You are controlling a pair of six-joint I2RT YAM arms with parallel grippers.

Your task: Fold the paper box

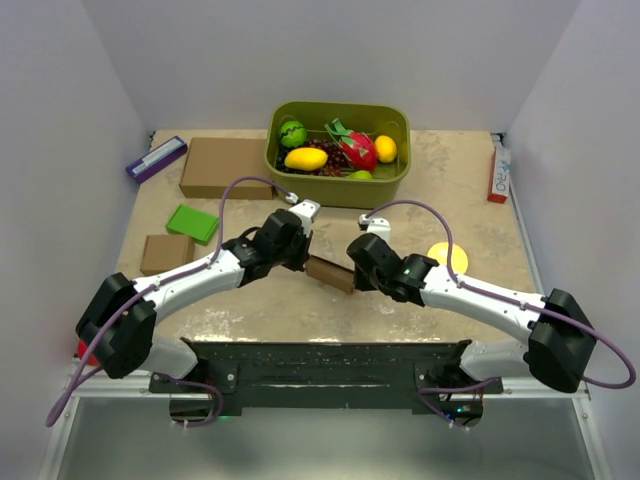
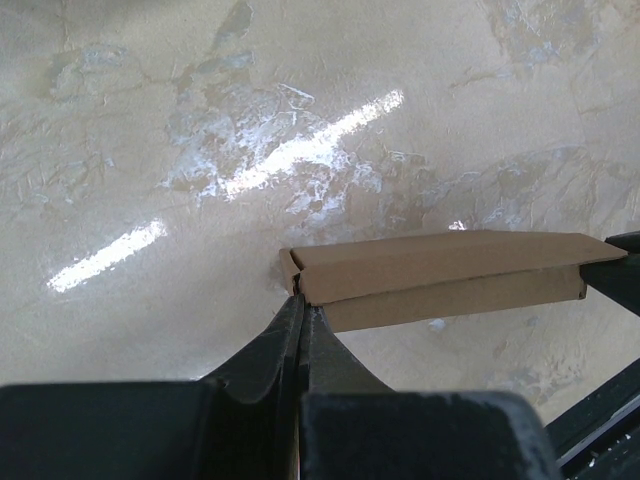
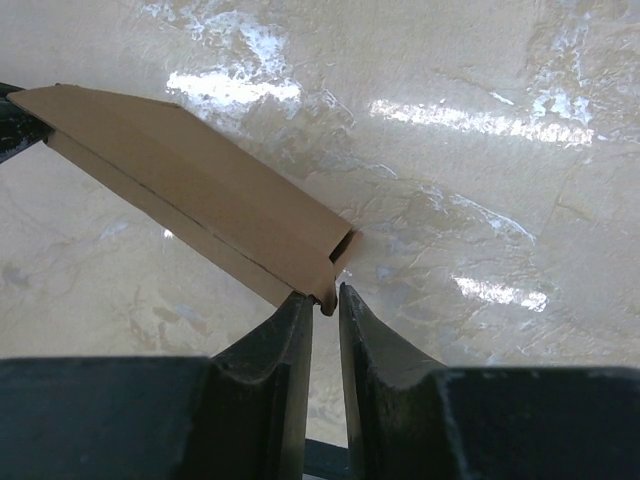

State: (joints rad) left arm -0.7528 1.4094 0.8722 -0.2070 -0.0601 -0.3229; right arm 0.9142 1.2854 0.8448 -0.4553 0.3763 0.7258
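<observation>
Top external: L pincer [image 1: 304,262] clenched on paper box [image 1: 330,273]; R pincer [image 1: 352,278] opposite, grip unclear; fruit bin [image 1: 330,192] behind.

The paper box [image 2: 440,275] is matt brown cardboard. The worktop [image 2: 200,120] is smooth, glossy and stone-patterned; the left gripper [image 2: 302,300] looks like matt black plastic.

Plain white walls [image 1: 330,50] stand at the left, back and right edges of the table [image 1: 470,200]. The table top is beige with cloudy marks like stone. It is shiny, and bright streaks of light [image 2: 310,145] glow on it.
</observation>
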